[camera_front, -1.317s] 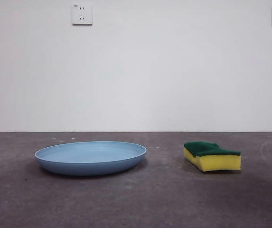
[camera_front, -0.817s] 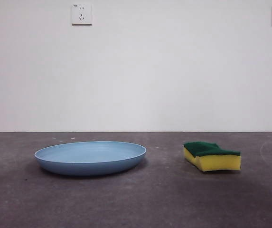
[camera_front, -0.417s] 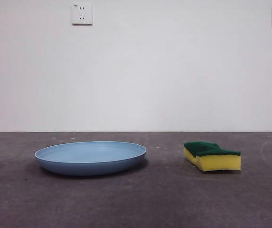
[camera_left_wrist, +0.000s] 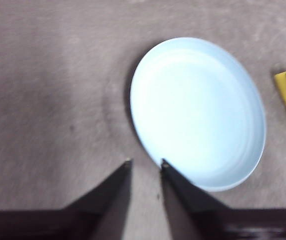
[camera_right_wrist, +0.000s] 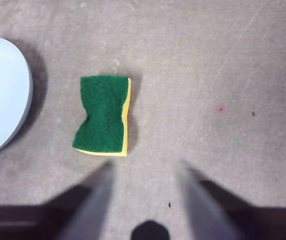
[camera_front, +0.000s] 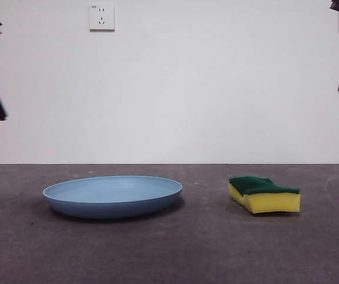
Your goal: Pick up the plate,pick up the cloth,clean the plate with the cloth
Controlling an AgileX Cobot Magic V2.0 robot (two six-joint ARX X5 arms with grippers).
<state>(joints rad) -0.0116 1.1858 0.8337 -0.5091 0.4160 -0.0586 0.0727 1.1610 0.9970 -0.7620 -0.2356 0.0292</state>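
Change vs the earlier front shots: both arms now in frame, none visible before. One dark gripper tip at upper left edge of front view, another at upper right, both high above the table (camera_front: 169, 248), nothing touched yet.

Going by wrist cams: left gripper (camera_left_wrist: 144, 162) hangs over the plate (camera_front: 113, 196), its tips just off the plate's near rim; jaws parted by a narrow gap, holding nothing. Right gripper (camera_right_wrist: 145, 164) hangs near the cloth (camera_front: 264, 194), jaws partly open, empty; blurred in the wrist view.

Plate sits flat on table, left-of-centre; cloth (yellow/green sponge) lies green side up, toward right edge, well apart from plate. Neither obj has shifted.

Meaning: approach phase just started, pick-ups not yet done, wiping far off. Prob. next: left comes down on plate rim, right lines up over sponge, which sits off to one side of its jaws. Rim is low + thin, so the plate grip looks like the tricky part.
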